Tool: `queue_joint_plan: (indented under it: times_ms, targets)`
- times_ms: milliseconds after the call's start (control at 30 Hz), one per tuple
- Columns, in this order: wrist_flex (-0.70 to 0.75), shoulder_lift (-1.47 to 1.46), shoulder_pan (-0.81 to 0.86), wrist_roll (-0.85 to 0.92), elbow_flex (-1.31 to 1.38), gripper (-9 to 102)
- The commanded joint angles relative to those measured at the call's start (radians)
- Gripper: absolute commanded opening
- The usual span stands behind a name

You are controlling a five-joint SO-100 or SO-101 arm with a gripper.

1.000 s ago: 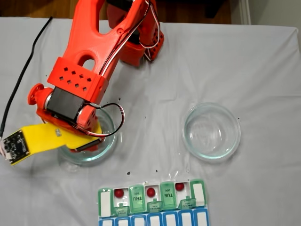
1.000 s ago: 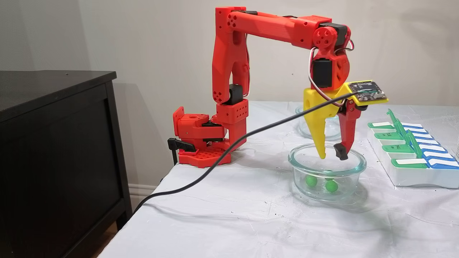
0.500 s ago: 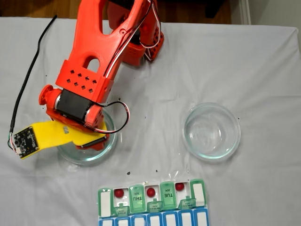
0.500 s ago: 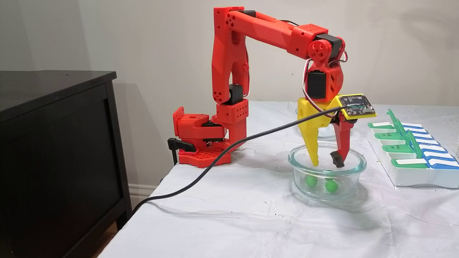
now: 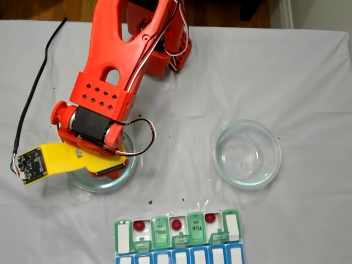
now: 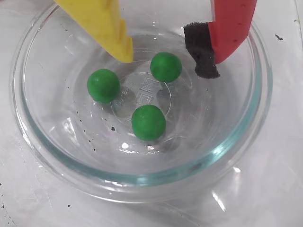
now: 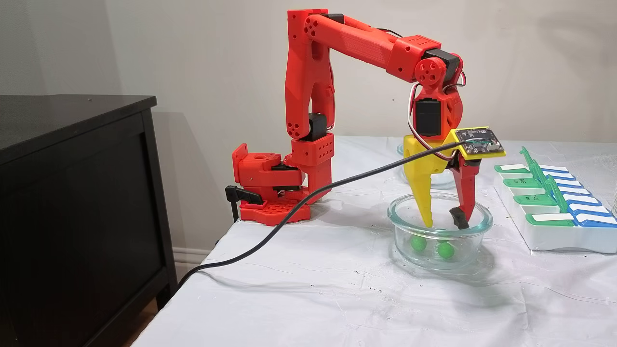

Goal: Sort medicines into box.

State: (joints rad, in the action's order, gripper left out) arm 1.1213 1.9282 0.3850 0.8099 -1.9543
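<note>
Currently end effector (image 6: 166, 60) spread wide, holding nothing, tips lowered inside glass dish (image 6: 42, 156). Yellow finger (image 6: 102, 23) and red finger with black pad (image 6: 232, 28) flank one green ball (image 6: 165, 66); two more green balls (image 6: 148, 122) beside it on dish floor. Pill box (image 5: 177, 239) below dish in a fixed view: lids read THU, TUE; three red balls (image 5: 176, 224) in open compartments. Second dish (image 5: 247, 153) to right on surface (image 5: 308, 82).

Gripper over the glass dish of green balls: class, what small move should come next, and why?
Probably lower a little further: the open gripper straddles the nearest green ball but its tips sit above it inside the dish; then close.
</note>
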Motion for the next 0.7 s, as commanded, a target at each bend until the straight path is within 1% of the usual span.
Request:
queue_joint_plan:
  times_ms: [0,200,667]
  targets:
    - [-0.014,0.043,-0.028,-0.008,0.000,21]
    - [-0.018,0.032,-0.035,-0.018,-0.008,18]
    - [-0.078,0.029,-0.061,-0.043,-0.057,17]
